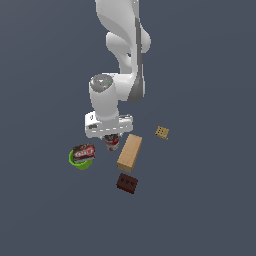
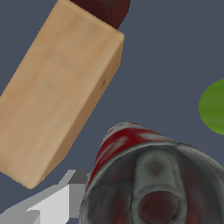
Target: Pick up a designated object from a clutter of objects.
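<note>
The designated object, a small can (image 1: 111,142) with a red-and-white label and a dark grey metal top, is between the green bowl and the tan wooden block. My gripper (image 1: 110,138) is straight above it, and the hand hides the can's top in the exterior view. In the wrist view the can (image 2: 153,183) fills the near part of the picture. One grey finger (image 2: 65,199) lies right beside its side. The other finger is hidden, so I cannot tell whether the jaws are closed on the can.
The tan wooden block (image 1: 130,152) lies close beside the can and also shows in the wrist view (image 2: 57,92). A green bowl (image 1: 81,161) holds a red-labelled dark packet (image 1: 83,151). A dark brown holed brick (image 1: 127,183) and a small tan perforated square (image 1: 161,132) lie nearby.
</note>
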Available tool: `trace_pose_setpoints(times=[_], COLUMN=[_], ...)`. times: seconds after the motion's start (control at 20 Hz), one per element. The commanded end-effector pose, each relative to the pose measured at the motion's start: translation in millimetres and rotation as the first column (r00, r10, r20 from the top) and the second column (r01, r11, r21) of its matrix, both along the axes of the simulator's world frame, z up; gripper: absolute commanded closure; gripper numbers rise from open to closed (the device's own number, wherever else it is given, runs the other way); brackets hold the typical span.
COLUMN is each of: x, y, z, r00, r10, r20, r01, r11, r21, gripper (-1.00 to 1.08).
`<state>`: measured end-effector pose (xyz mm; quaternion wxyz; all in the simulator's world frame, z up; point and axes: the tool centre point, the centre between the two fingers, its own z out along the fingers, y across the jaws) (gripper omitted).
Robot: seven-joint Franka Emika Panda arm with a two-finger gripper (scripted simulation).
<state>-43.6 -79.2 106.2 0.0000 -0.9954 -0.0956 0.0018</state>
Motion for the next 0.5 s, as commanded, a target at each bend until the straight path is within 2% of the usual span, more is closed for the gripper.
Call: trace_pose_setpoints(times=[0.0,0.45], x=[4.7,23.4], y=[10.5,64.8], z=[16.1,91.1], r00=[1.0,1.0], r10=[0.0,0.0], r20=[0.004,0.004], r01=[0.0,0.0], r11=[1.0,1.0], r21=[-0.001,-0.003], gripper=[1.08,1.08])
